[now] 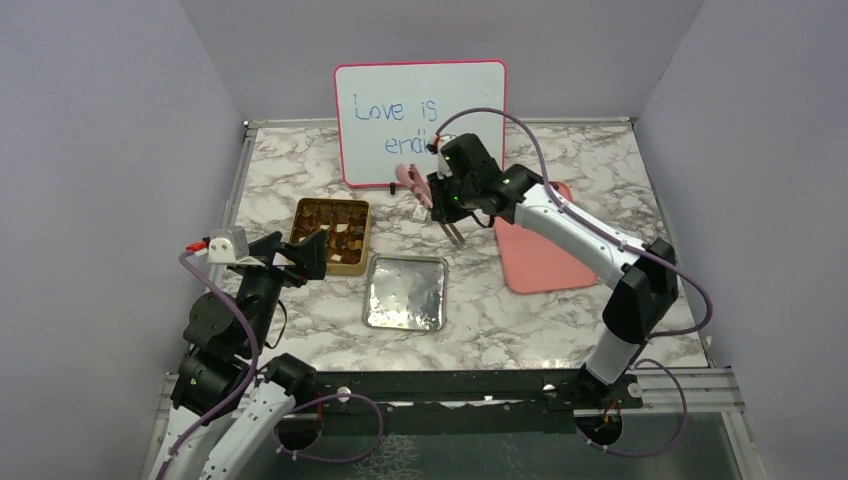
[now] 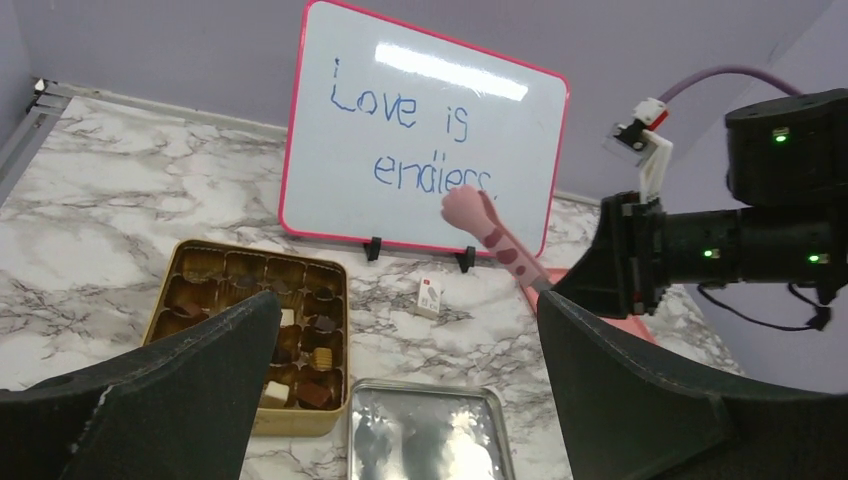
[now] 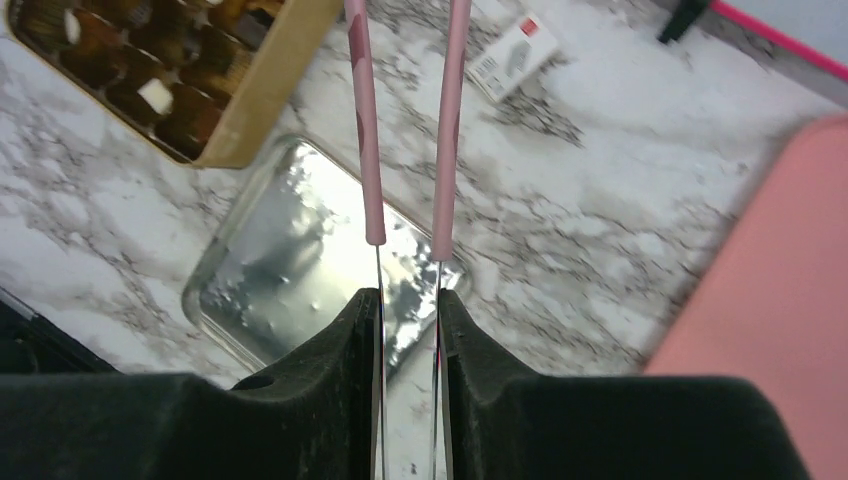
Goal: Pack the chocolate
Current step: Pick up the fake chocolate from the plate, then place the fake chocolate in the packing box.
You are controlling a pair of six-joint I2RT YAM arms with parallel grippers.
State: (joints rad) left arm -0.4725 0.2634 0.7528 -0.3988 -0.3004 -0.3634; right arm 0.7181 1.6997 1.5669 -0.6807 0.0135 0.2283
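Right claw (image 3: 408,300) clamps one pair pink tongs (image 3: 368,150) above worktop (image 1: 560,330). Left claw (image 2: 408,310) gapes wide near one gold tin (image 2: 315,420) holding chocolate (image 2: 322,358); one silver tray (image 2: 430,440) just beside tin.

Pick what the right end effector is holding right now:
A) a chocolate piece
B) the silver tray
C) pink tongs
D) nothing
C: in the right wrist view the right end effector is clamped on the bare metal end of the pink tongs, and both pink arms stick out ahead of it.
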